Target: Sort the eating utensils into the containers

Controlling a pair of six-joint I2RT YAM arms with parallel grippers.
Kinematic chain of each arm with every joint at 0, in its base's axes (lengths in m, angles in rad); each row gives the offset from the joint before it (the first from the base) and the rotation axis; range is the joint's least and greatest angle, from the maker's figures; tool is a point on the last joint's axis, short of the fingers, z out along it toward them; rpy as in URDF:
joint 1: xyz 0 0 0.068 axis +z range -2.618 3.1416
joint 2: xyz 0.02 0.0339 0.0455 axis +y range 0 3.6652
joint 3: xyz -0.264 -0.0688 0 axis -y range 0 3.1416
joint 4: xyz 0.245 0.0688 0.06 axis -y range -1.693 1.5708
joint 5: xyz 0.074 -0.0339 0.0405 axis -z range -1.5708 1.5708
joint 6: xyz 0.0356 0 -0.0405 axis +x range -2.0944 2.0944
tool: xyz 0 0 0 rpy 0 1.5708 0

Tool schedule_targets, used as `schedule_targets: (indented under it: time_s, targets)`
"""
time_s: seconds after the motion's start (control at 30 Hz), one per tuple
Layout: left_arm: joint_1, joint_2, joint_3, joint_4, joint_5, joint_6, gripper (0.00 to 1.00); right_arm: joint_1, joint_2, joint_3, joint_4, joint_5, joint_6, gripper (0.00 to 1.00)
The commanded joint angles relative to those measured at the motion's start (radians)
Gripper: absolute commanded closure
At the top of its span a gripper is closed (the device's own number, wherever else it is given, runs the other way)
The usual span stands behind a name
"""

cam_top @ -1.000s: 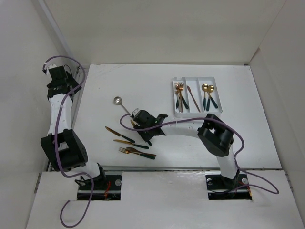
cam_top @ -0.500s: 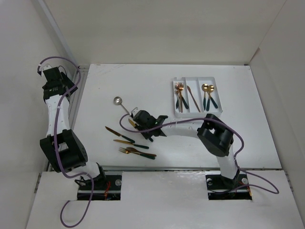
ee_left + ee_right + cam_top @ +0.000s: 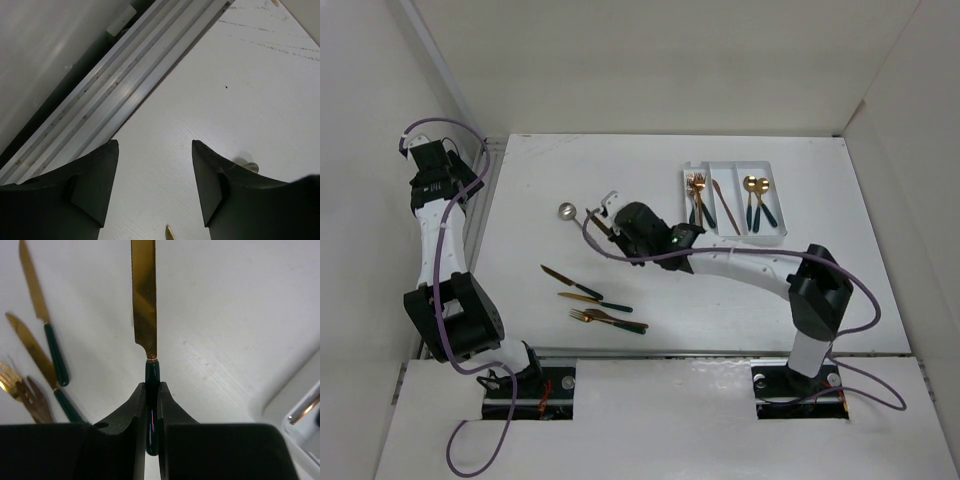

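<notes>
Knife (image 3: 144,295), slim, flat gold blade on a glossy dark-green handle: pinched at the handle by the right end effector (image 3: 152,387), blade pointing straight ahead, over the table (image 3: 620,170) near the fork-side long wall of the shallow white plastic tray (image 3: 761,170); left end effector (image 3: 155,165) spread, empty, much farther off.

Right claw (image 3: 613,226) beside spoon (image 3: 566,211), seemingly gripping knife (image 3: 599,222).

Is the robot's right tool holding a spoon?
No, the right tool is pinched shut on the dark handle of a knife with a gold blade.
</notes>
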Motion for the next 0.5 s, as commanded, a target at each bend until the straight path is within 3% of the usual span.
schedule_targets:
  time_s: [0.0,0.13,0.27,0.47]
  targets:
    - [0.001,-0.047,-0.004,0.008,0.049,0.000,0.43,-0.119,-0.058,0.062,0.022,-0.002,0.023,1.00]
    - [0.001,-0.025,-0.027,0.034,0.178,-0.021,0.43,-0.421,-0.108,0.042,0.033,-0.055,0.059,1.00]
    - [-0.011,-0.015,-0.093,0.060,0.337,-0.061,0.45,-0.601,-0.084,0.030,0.042,-0.133,0.068,1.00]
    - [-0.247,0.077,-0.090,0.061,0.321,-0.037,0.45,-0.727,0.020,0.017,0.080,-0.179,0.106,1.00]
